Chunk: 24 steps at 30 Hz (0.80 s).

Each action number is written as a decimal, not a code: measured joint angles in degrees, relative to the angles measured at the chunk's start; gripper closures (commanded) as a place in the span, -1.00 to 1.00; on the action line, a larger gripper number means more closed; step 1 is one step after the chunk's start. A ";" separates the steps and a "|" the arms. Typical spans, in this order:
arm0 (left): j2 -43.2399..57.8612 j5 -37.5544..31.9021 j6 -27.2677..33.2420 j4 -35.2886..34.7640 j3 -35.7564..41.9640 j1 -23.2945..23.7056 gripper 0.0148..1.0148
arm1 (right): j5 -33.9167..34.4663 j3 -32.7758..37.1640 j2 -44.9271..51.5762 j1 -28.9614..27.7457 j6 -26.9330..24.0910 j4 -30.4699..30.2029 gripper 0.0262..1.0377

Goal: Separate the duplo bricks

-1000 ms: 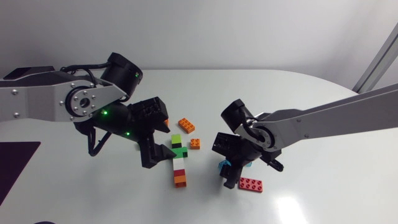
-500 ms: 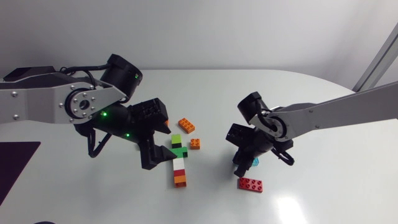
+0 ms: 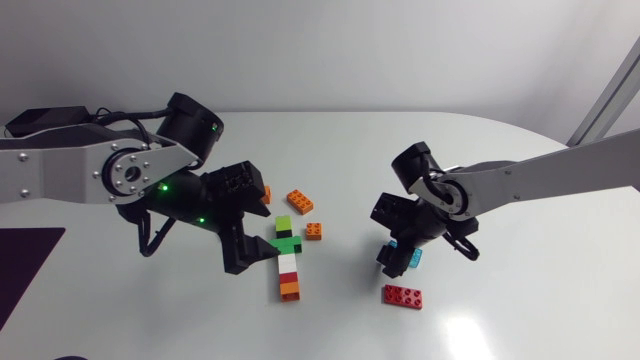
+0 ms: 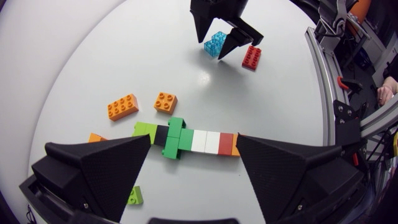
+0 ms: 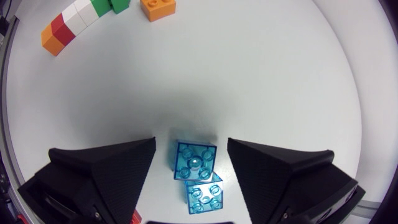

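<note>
A row of joined duplo bricks (image 4: 199,141) (light green, black, green, white, red, orange) lies on the white table. My left gripper (image 4: 194,149) hangs well above it, open, with the row spanning the gap between its fingertips. In the head view the row (image 3: 288,258) sits beside my left gripper (image 3: 253,240). Two clear blue bricks (image 5: 195,161), one offset against the other, rest on the table between the spread fingers of my right gripper (image 5: 191,147), which do not touch them. My right gripper (image 3: 397,257) stands over the blue bricks (image 3: 414,259).
A red brick (image 3: 403,296) lies close in front of my right gripper. Two loose orange bricks (image 3: 299,201) (image 3: 314,231) sit behind the row. A small light green brick (image 4: 135,196) and an orange piece (image 4: 94,137) lie near my left finger.
My right gripper moved right and back from the red brick, closed, then opened; the blue bricks now rest on the table. My left arm barely shifted.
</note>
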 measured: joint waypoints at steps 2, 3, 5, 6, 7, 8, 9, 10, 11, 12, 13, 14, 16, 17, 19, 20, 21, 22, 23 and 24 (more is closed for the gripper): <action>0.00 0.02 0.61 0.02 -0.20 0.42 -0.89 | -0.04 0.00 -0.90 0.42 0.09 0.00 -0.94; 0.00 0.04 0.90 0.02 -0.37 0.81 -0.89 | -0.15 0.11 -1.33 0.68 0.22 -0.04 -0.94; 0.02 0.13 1.38 0.02 -0.72 1.81 -0.89 | -0.92 0.50 -2.14 1.64 0.24 -0.04 -0.94; 0.02 0.13 1.60 0.00 -0.87 2.40 -0.89 | -1.36 0.85 -2.34 2.19 0.22 -0.07 -0.94; 0.02 0.13 2.16 0.02 -1.03 2.99 -0.89 | -1.77 1.40 -2.45 2.93 0.20 -0.09 -0.94; 0.02 0.15 2.40 0.02 -1.18 3.63 -0.89 | -2.58 2.08 -2.45 3.56 0.17 -0.35 -0.94; 0.02 0.17 2.60 0.02 -1.31 4.22 -0.89 | -3.32 2.95 -2.43 4.20 0.13 -0.98 -0.94; 0.02 0.22 2.84 0.04 -1.44 4.81 -0.89 | -4.02 4.04 -2.25 4.90 -0.04 -1.53 -0.94; 0.02 0.37 3.06 0.02 -1.53 5.29 -0.89 | -4.39 5.40 -1.88 5.42 -0.24 -2.16 -0.94; 0.02 0.59 3.52 0.04 -1.68 5.86 -0.89 | -4.72 7.04 -1.20 5.90 -0.50 -2.80 -0.94; 0.00 0.74 3.85 0.15 -1.97 6.38 -0.89 | -5.27 9.07 -0.09 6.27 -1.01 -3.30 -0.94; -0.09 1.09 4.00 0.26 -2.38 6.91 -0.89 | -5.68 11.02 1.20 6.54 -1.42 -3.80 -0.94; -0.52 1.38 4.55 0.22 -3.43 7.82 -0.89 | -6.05 14.95 4.28 7.04 -2.27 -4.50 -0.94; -0.79 1.55 4.98 0.24 -3.98 8.33 -0.89 | -6.08 16.85 5.97 7.21 -2.89 -5.11 -0.94; -1.20 1.73 5.42 0.24 -4.76 9.31 -0.89 | -6.69 19.76 8.81 7.63 -3.78 -6.38 -0.94; -1.31 1.90 5.62 0.22 -5.07 9.90 -0.89 | -6.95 21.27 10.38 7.96 -4.50 -7.21 -0.94; -1.40 2.12 5.86 0.24 -5.29 10.43 -0.89 | -7.17 22.49 11.69 8.22 -4.85 -7.65 -0.94; -1.49 2.29 5.99 0.22 -5.44 10.82 -0.89 | -7.34 23.89 13.09 8.41 -5.44 -8.57 -0.94; -1.60 2.56 6.05 0.24 -5.57 11.15 -0.89 | -7.56 25.29 14.47 8.70 -5.95 -9.33 -0.94; -1.68 2.78 6.29 0.22 -5.68 11.37 -0.89 | -7.65 26.60 15.65 8.81 -6.38 -10.03 -0.94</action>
